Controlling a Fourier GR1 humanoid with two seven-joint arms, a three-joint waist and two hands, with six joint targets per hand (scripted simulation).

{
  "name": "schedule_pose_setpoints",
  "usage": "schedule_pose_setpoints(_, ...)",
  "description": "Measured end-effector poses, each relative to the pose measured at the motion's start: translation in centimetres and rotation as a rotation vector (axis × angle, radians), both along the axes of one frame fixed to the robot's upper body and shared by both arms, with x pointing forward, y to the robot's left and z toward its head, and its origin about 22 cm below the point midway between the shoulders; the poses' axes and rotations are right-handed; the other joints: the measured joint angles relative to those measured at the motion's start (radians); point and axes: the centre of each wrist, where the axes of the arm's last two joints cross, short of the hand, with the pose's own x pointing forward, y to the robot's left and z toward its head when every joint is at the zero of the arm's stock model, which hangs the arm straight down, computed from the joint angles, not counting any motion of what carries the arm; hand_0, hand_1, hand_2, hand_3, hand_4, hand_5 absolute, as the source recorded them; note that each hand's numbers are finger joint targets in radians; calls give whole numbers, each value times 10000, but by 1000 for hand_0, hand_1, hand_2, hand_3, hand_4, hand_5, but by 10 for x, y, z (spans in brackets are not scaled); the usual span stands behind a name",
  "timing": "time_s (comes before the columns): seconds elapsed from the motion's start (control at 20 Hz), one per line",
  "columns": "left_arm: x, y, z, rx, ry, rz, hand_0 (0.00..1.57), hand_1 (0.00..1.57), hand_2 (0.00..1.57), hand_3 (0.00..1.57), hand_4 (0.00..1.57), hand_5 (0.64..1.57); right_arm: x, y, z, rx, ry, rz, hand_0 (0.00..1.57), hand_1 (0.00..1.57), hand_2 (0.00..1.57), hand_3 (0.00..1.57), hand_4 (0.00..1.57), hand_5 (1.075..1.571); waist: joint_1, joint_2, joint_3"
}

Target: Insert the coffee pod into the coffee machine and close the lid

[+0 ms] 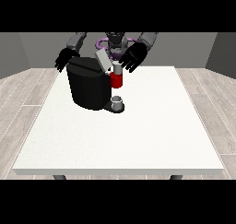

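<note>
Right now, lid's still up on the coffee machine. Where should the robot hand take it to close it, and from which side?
Take the lid at its raised free end, from the machine's side, at the view's left. It is a flat grey flap tilted back away from the red pod holder, so pushing it towards the view's right and over should swing it shut. The robot hand at the view's right is nearest.

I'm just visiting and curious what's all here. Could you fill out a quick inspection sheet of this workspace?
Surface: large white table.
Job's things: black boxy coffee machine, grey lid tilted open; red holder with a pale pod on top; small grey cup below.
Clutter: nothing seen.
Hands: hand at the view's right beside the pod, fingers spread; hand at the view's left behind the machine.
Cables: nothing seen.
Surroundings: wood-look floor, grey walls.
</note>
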Motion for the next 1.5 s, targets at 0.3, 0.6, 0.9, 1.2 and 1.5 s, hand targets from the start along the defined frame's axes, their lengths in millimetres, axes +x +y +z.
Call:
schedule_pose_setpoints(0.3, 1, -7, -1, 93, 23, -326, 1179, 1179, 1253, 1183, 493, 1571, 1, -2, 1, 86, 10, -283, 0, 0, 0, 0, 525, 1571, 82, 49, 0)
schedule_pose_setpoints(0.6, 1, -4, 1, 153, -93, -340, 1204, 1204, 1279, 1208, 521, 1571, 1, -4, 2, 202, -63, -230, 0, 0, 0, 0, 513, 1571, 17, 213, 1)
schedule_pose_setpoints(0.9, 2, -9, -10, 206, 86, -207, 1208, 1208, 1265, 1191, 493, 1571, 0, -13, 3, 241, -66, -330, 0, 0, 0, 0, 499, 1571, 5, 113, 0)
schedule_pose_setpoints(1.2, 3, -11, -5, 187, 145, -194, 1220, 1220, 1266, 1167, 481, 1571, -1, -10, -1, 250, -151, -321, 0, 0, 0, 0, 435, 1571, 12, 274, 6)
schedule_pose_setpoints(1.5, 3, -14, -8, 233, 200, -390, 1129, 1129, 1167, 1028, 443, 1571, 1, -14, 0, 262, -156, -448, 0, 0, 0, 0, 437, 1571, 93, 294, 16)
